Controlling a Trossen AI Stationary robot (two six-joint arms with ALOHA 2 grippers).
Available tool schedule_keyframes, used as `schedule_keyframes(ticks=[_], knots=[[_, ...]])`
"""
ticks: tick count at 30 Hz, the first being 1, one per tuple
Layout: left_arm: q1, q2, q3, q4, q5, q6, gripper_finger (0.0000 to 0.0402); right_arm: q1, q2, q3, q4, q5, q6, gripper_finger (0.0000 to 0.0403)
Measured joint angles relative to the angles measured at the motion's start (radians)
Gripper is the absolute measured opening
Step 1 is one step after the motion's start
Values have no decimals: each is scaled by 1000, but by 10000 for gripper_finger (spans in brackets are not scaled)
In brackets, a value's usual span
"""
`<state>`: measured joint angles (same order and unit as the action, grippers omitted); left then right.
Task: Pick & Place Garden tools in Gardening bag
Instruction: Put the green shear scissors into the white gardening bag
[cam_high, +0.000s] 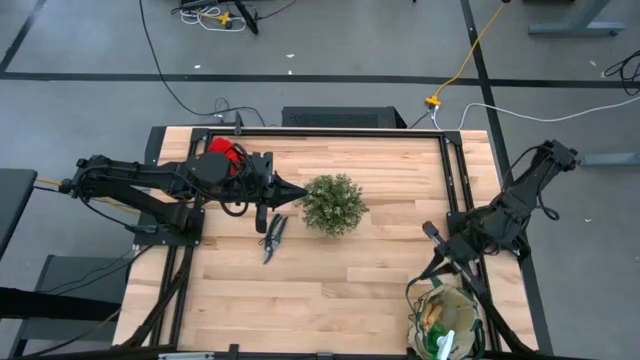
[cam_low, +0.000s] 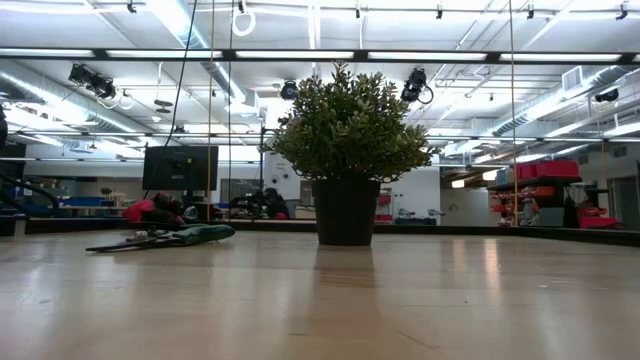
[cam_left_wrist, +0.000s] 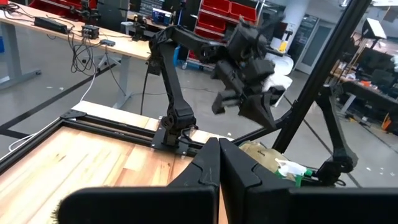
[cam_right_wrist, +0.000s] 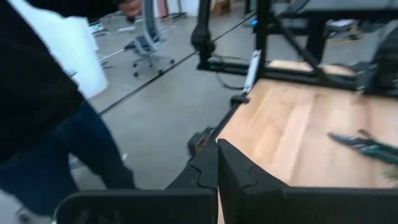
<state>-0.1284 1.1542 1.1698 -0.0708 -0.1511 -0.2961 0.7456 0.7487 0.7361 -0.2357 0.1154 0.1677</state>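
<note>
The left claw (cam_high: 298, 192) is pinched shut on nothing, hovering over the table (cam_high: 340, 280) just beside the potted plant (cam_high: 334, 204). The pruning shears (cam_high: 272, 238) lie on the wood close below it, the red gloves (cam_high: 226, 152) behind its wrist. The right claw (cam_high: 432, 232) is also closed and empty, with the gardening bag (cam_high: 445, 318) near it at the table's corner, tools (cam_high: 440, 330) inside.

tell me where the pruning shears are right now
In the high view the pruning shears lie flat on the table's left half, just left of the potted plant and below the left end effector.
</note>
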Motion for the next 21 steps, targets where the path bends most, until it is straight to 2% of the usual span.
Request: schedule_keyframes(ticks=[13,21], knots=[[1,-6,-1,-14,47,46,3,-188,-2,162,-111,-3,-20,0],[22,-42,-1,-73,42,46,2,-309,-1,171,-96,-33,7,0]])
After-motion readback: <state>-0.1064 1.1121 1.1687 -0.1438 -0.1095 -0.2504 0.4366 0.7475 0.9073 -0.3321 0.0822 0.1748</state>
